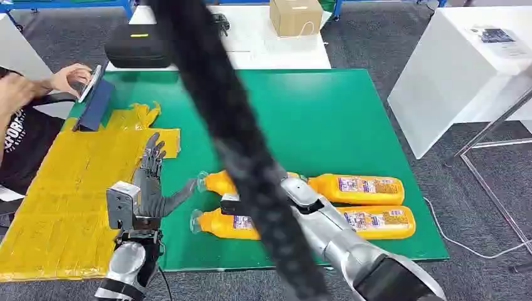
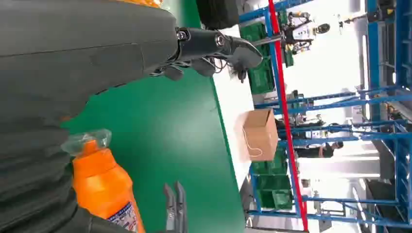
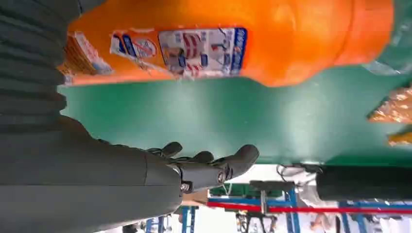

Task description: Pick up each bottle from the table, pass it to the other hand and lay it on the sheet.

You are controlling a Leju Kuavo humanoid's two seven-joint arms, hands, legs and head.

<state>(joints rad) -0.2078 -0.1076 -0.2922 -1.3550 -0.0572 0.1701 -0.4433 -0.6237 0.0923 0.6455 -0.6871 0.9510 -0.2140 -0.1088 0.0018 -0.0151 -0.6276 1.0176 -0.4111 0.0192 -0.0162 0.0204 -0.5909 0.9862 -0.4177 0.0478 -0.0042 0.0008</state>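
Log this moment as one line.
left robot hand: open, raised | right robot hand: open, beside bottle | sheet: bare

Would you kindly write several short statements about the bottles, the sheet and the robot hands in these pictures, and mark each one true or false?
1. Four orange plastic bottles lie on the green table mat. True.
2. One bottle already lies on the crumpled yellow sheet. False: all are on the mat.
3. The left robot hand holds nothing, fingers spread. True.
4. The brown cardboard box sits on the mat. False: it sits on the white table beyond.
5. The right robot hand grips a bottle. False: it is open beside one.
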